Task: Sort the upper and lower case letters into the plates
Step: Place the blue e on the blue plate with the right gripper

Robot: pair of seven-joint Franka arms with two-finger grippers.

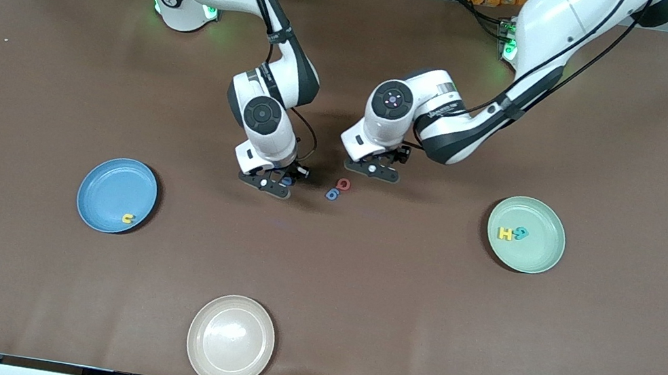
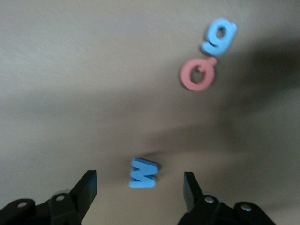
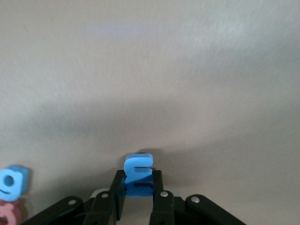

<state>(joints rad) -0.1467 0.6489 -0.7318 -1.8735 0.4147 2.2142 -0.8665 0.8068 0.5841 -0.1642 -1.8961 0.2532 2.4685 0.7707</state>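
My right gripper (image 1: 282, 182) is low at the table's middle, shut on a blue letter (image 3: 138, 171) that sticks out past its fingertips. Beside it, toward the left arm's end, lie a red letter (image 1: 344, 184) and a blue g (image 1: 332, 194). My left gripper (image 1: 373, 167) hangs open over another blue letter (image 2: 143, 172), an M or W, which lies flat between its fingers without touching them. The sky blue plate (image 1: 109, 187) holds one yellow letter (image 1: 129, 218). The mint green plate (image 1: 529, 256) holds a yellow H (image 1: 505, 233) and a teal letter (image 1: 521, 233).
A beige plate (image 1: 231, 340) sits empty near the table's front edge, nearer to the front camera than both grippers. The two grippers are close together, with the red letter and blue g lying between them.
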